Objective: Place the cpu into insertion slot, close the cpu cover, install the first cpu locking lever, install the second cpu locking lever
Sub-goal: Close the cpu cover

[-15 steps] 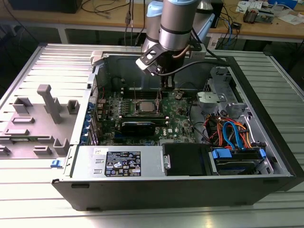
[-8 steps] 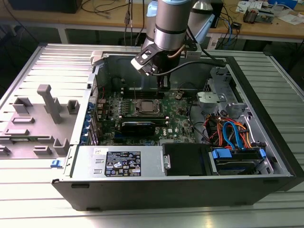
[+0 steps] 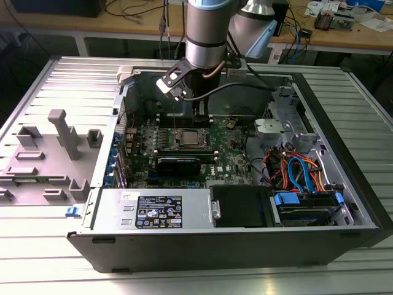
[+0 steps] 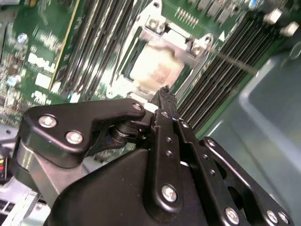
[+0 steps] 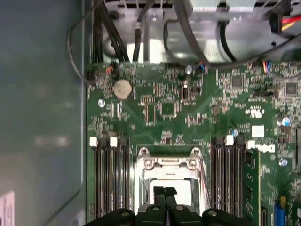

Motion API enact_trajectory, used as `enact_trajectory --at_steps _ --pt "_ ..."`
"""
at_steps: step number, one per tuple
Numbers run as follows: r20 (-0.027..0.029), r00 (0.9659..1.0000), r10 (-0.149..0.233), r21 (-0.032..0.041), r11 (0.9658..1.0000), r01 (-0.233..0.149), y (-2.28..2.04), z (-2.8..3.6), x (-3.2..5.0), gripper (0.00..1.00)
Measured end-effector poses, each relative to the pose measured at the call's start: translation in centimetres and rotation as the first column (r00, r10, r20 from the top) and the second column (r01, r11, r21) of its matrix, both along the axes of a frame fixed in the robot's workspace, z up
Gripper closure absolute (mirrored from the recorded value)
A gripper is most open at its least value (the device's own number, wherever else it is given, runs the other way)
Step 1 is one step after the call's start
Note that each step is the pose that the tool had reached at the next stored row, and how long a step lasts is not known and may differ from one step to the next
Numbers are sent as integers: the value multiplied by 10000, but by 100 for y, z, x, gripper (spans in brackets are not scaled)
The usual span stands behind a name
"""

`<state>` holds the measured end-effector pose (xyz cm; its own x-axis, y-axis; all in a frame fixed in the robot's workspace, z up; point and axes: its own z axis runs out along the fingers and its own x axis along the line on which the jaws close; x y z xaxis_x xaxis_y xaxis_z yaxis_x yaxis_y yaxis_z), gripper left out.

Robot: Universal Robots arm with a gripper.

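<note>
The cpu [image 5: 181,188] lies in the insertion slot [image 3: 184,139], its pale metal top [image 4: 153,70] showing through the window of the cpu cover [image 5: 167,164]. The cover [image 4: 181,40] lies flat over the slot. A thin metal locking lever [image 4: 235,63] slants out from one socket corner across the memory slots; in the first wrist view the lever [image 5: 203,181] runs along the socket's side. My gripper [image 5: 164,191] is shut with nothing between its fingers. Its tip [image 4: 164,90] hovers at the socket's edge, just over the cpu. In the exterior view the gripper [image 3: 198,114] hangs behind the socket.
The green motherboard [image 5: 155,113] sits inside an open computer case [image 3: 344,184]. Black memory slots [image 5: 110,179] flank the socket on both sides. A round coin battery [image 5: 123,88], a long black card [image 3: 178,164], coloured cables [image 3: 301,172] and a grey fixture [image 3: 58,132] outside the case are nearby.
</note>
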<state>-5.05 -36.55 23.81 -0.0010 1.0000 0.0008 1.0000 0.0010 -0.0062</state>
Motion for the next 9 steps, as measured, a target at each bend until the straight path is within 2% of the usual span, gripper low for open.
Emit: enact_trajectory --at_steps 1,2,5,9 --pt "1 10000 43 2 10000 -43 0 -38 -44 89" --pt "1 9999 160 2 9999 -160 -1 -63 -50 89" --pt "1 9992 406 1 9992 -406 -4 -106 -68 89" --pt "30 9991 427 0 9991 -427 -5 -151 -143 89"
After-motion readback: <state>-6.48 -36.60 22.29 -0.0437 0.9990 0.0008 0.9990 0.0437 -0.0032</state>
